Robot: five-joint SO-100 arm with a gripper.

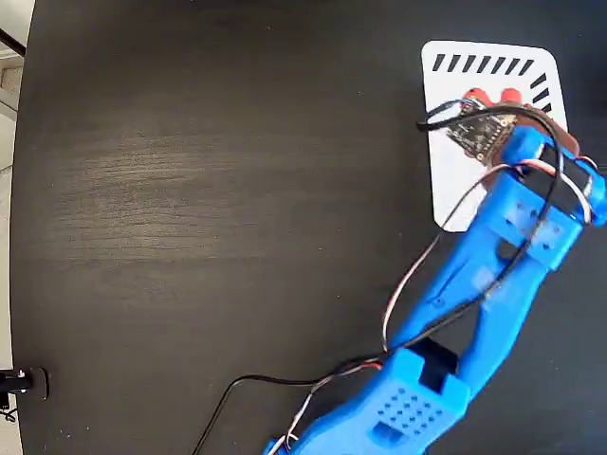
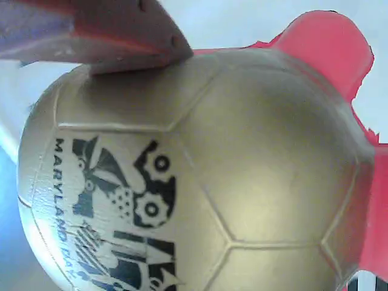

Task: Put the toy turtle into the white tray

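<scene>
Wrist view, end effector [image 2: 109, 36] finger touching toy turtle [image 2: 200, 182] shell, grip unclear, over white tray [image 1: 450, 142]

1. Blue plastic arm [image 1: 493, 284], boxy 3D-printed segments; grid of small round holes on the near segment.
2. Black, white and red cables run along it.
3. Bare circuit board [image 1: 477, 131] at the far end.
4. Red-orange pincer finger [image 2: 103, 36], small holes.

The toy turtle [image 2: 200, 182] shell reads "MARYLAND DAY" — beside a black emblem.

the arm [image 1: 503, 237] hides most of the toy turtle [image 1: 488, 97].
</scene>
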